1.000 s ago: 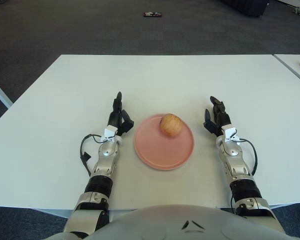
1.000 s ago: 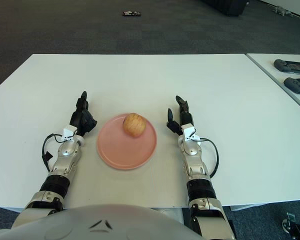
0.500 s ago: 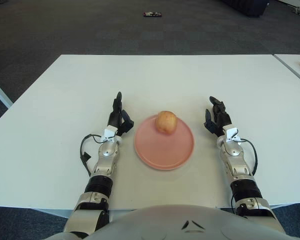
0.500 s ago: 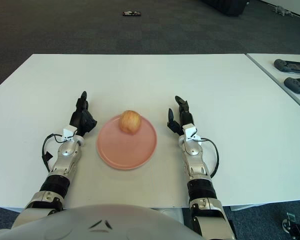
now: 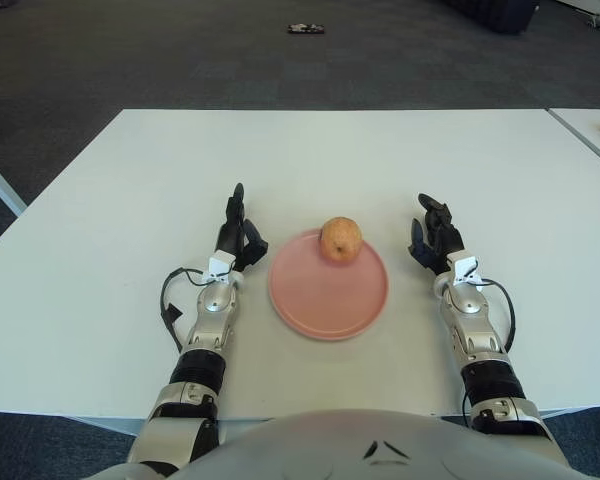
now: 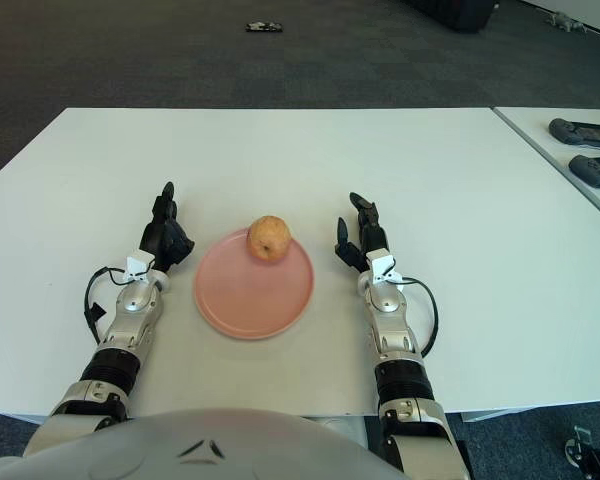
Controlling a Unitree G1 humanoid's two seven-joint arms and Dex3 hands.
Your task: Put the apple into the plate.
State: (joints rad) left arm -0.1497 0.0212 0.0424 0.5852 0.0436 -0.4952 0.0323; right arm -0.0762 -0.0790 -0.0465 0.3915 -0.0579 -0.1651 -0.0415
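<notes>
1 apple [image 5: 340, 239] sits upright on the far edge of the pink plate [image 5: 320, 305], stem dimple up, on the white table [image 5: 110, 200]. 2 hands flank the plate without touching it: the left hand [image 5: 238, 235] just left of it and the right hand [image 5: 433, 238] to its right, both with fingers relaxed, pointing away and holding nothing

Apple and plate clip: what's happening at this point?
Nothing is being held. The yellowish-red apple sits at the far edge of the round pink plate on the white table, so the placement looks done. The left hand shows just left of the plate, the right hand just right of it, both with fingers relaxed and clear of the apple.
</notes>
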